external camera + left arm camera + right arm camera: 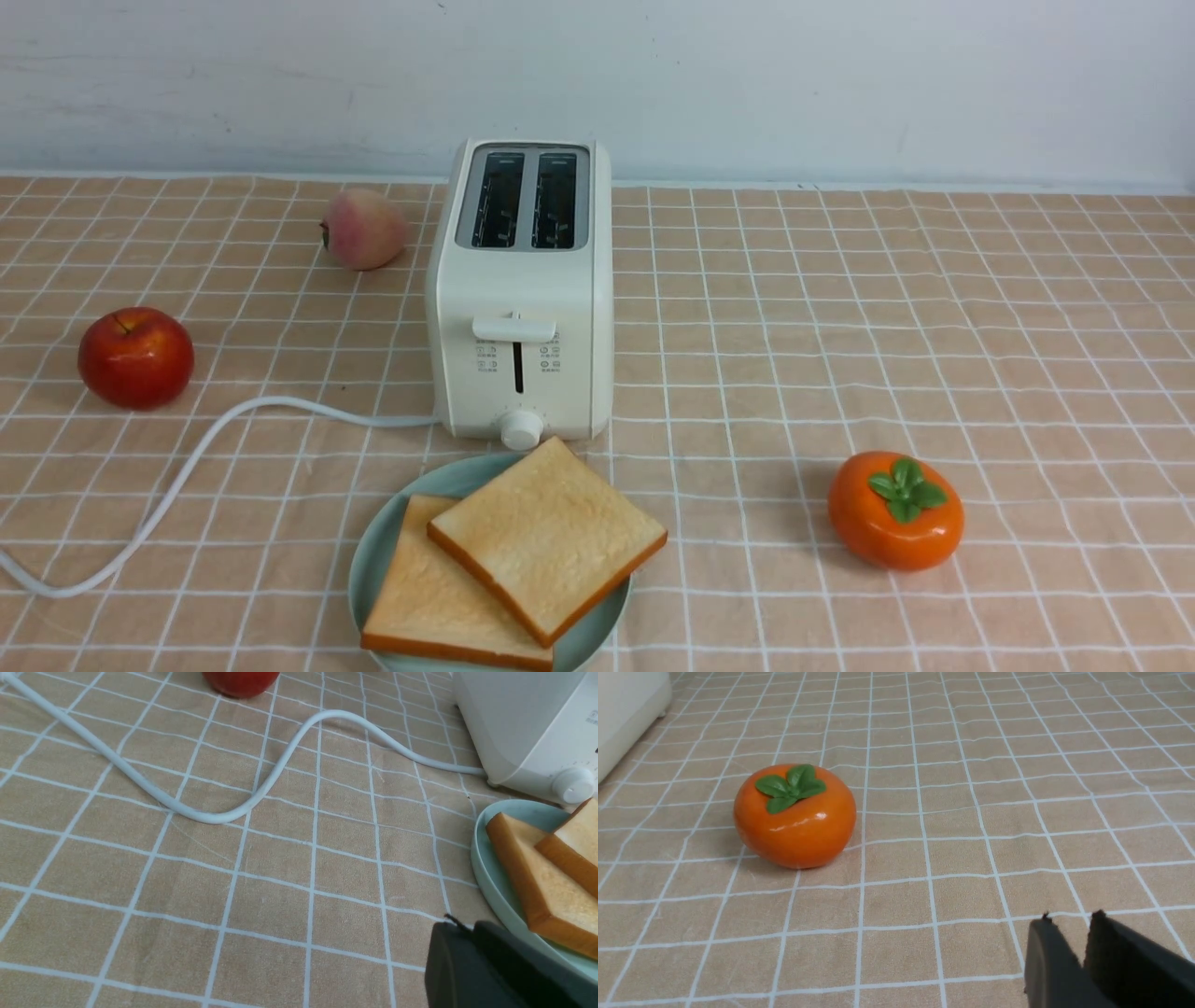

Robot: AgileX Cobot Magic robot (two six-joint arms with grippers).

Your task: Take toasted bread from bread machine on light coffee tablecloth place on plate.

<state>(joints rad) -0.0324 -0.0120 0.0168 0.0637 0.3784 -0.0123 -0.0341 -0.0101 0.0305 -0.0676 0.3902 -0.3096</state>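
Note:
The bread machine (523, 299) stands upright on the light coffee tablecloth (794, 327), and both its slots look empty. Two slices of toasted bread lie on the plate (372, 560) right in front of it. One slice (551, 532) rests partly on top of the other (420, 588). Neither gripper shows in the front view. In the left wrist view my left gripper (460, 926) is shut and empty, low beside the plate's rim (486, 868) and the lower slice (528, 877). My right gripper (1071, 917) is empty, its tips a narrow gap apart, over bare cloth.
The toaster's white cord (280, 402) runs left across the cloth. A red apple (136, 357) and a peach (362, 229) sit to the left. An orange persimmon (894, 511) sits to the right and shows in the right wrist view (796, 821).

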